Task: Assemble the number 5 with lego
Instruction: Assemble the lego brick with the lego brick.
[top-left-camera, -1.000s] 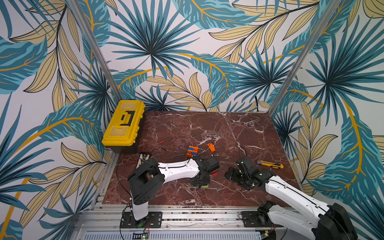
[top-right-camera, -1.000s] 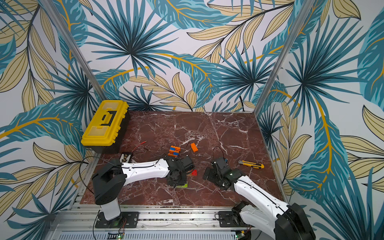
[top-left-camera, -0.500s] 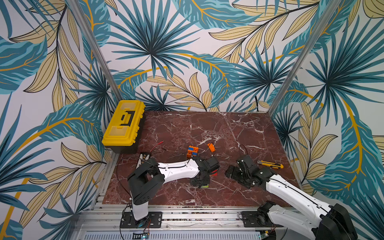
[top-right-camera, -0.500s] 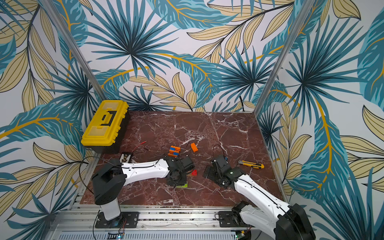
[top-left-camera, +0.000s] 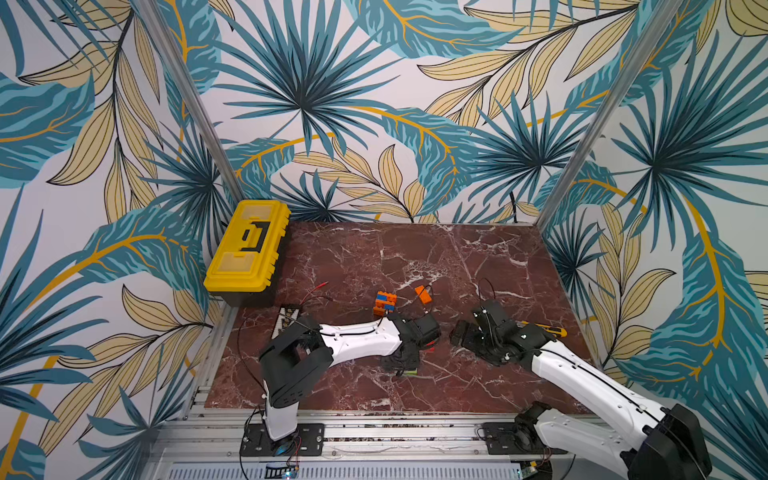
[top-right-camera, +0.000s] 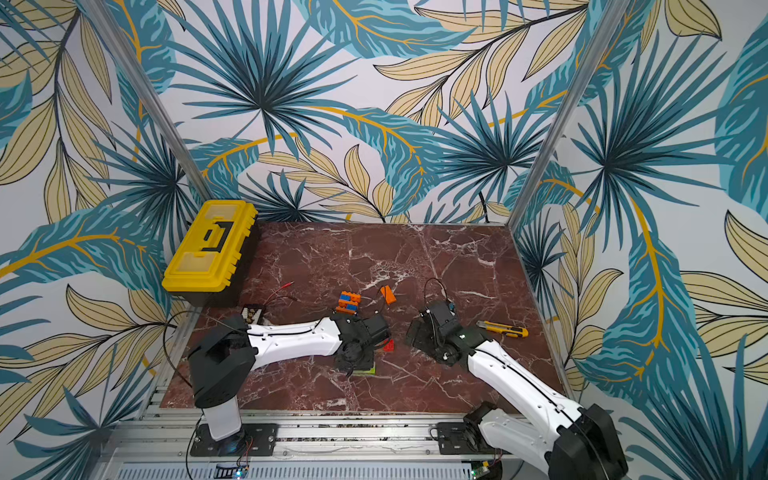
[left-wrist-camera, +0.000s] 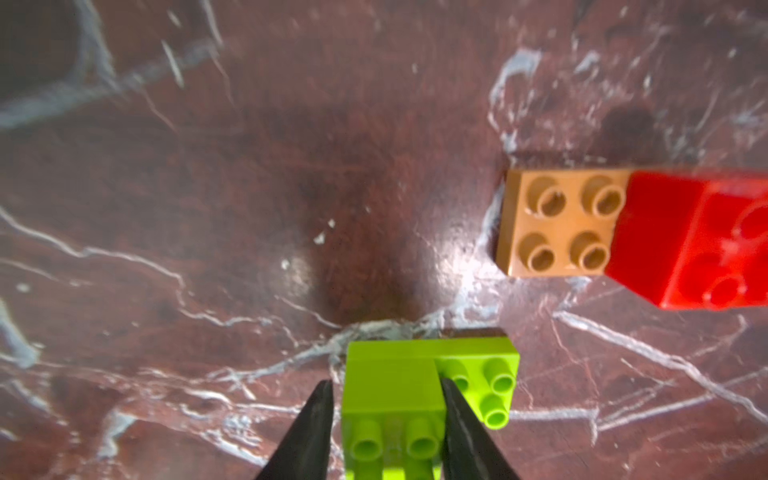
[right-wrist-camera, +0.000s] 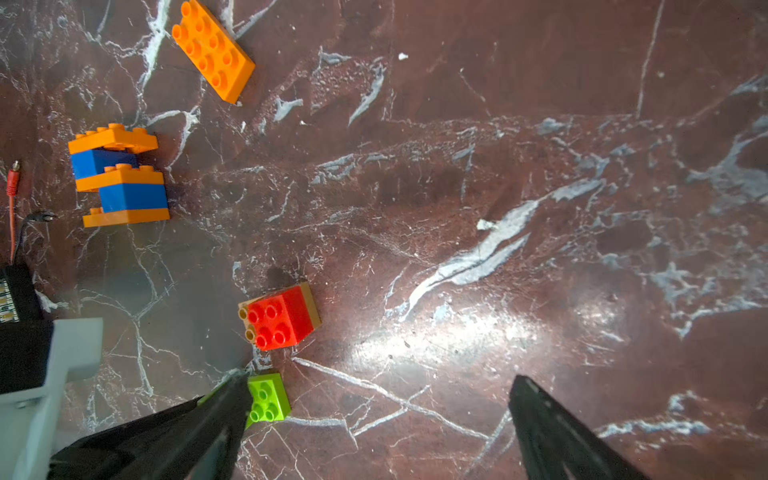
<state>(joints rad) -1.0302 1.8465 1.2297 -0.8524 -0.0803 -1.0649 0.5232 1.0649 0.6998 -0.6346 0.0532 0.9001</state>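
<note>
My left gripper (left-wrist-camera: 385, 381) points down at the marble table and stands slightly open around a lime green lego brick (left-wrist-camera: 390, 395). One finger is a slit away from the brick, and the other is at its side. That brick sits on a second lime green brick (left-wrist-camera: 496, 382) lying on the table. In both top views the left gripper (top-left-camera: 405, 365) covers most of the lime bricks (top-right-camera: 366, 370). A red brick (left-wrist-camera: 698, 241) on a tan brick (left-wrist-camera: 557, 224) lies close by. My right gripper (right-wrist-camera: 380, 381) is wide open and holds nothing, and it hovers to their right (top-left-camera: 461, 336).
An orange and blue lego stack (top-left-camera: 384, 302) and a loose orange brick (top-left-camera: 424, 294) lie behind the left gripper. A yellow toolbox (top-left-camera: 247, 245) stands at the back left. A yellow utility knife (top-right-camera: 503, 329) lies right of the right arm. Thin wires (top-left-camera: 316, 291) and a small board (top-left-camera: 286, 320) lie near the left arm.
The left gripper's jaws have parted a little from the lime green brick. The left arm has hardly shifted, but the right arm has risen a little.
</note>
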